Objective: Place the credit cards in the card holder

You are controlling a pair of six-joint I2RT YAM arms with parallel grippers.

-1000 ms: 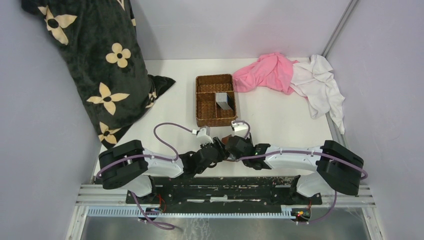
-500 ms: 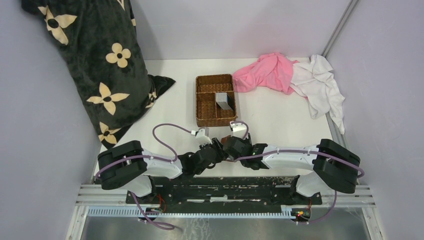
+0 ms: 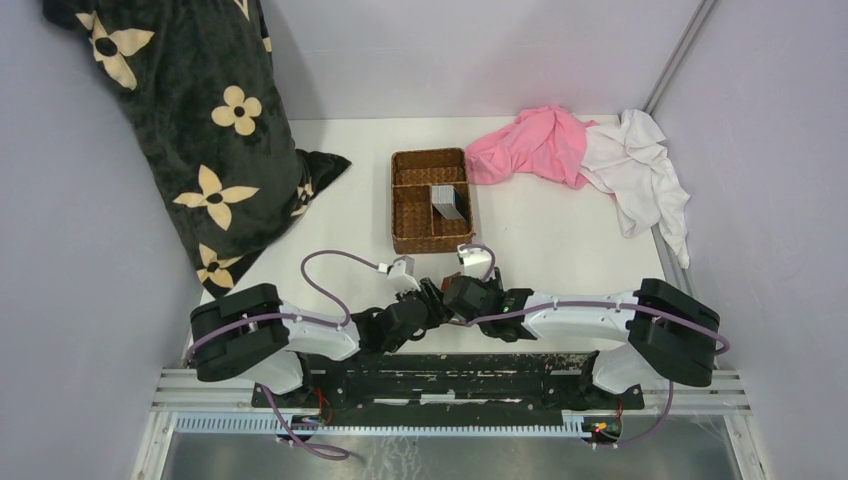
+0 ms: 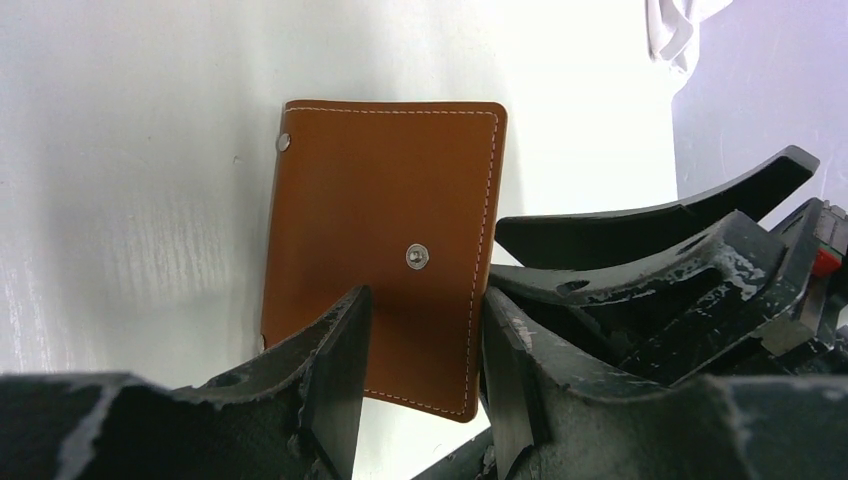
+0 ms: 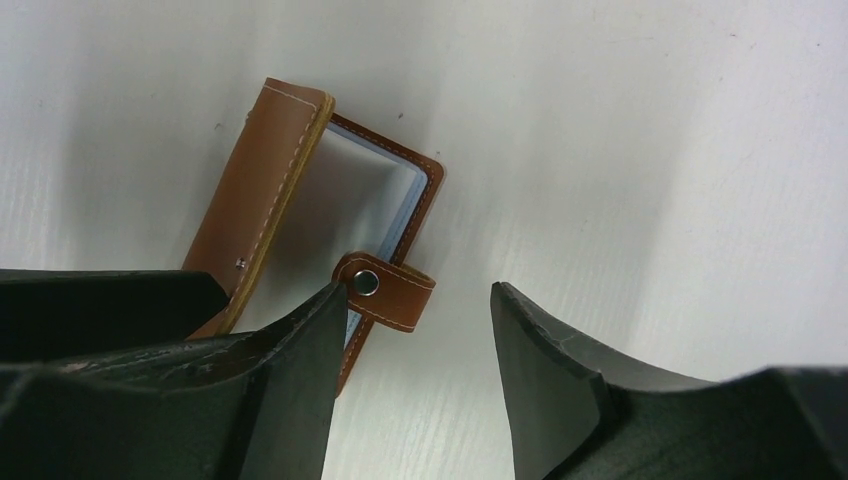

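Note:
The brown leather card holder (image 4: pixel 380 200) lies on the white table between both arms, mostly hidden under them in the top view. In the right wrist view one cover (image 5: pixel 262 185) stands raised, pale inner pockets (image 5: pixel 372 190) show, and the snap tab (image 5: pixel 392 291) sticks out. My left gripper (image 4: pixel 425 300) is open; its fingers (image 4: pixel 338 380) sit in front of the cover's lower edge. Beside it my right gripper (image 5: pixel 418 290) is open, its left finger touching the tab. The grey credit cards (image 3: pixel 450 200) stand in the wicker basket (image 3: pixel 412 215).
A black floral blanket (image 3: pixel 190 130) hangs over the far left. A pink cloth (image 3: pixel 535 145) and a white cloth (image 3: pixel 645 175) lie at the far right. The basket sits just beyond the grippers.
The right gripper's jaws have widened. Both grippers have crept slightly left and toward the near edge, still together over the card holder.

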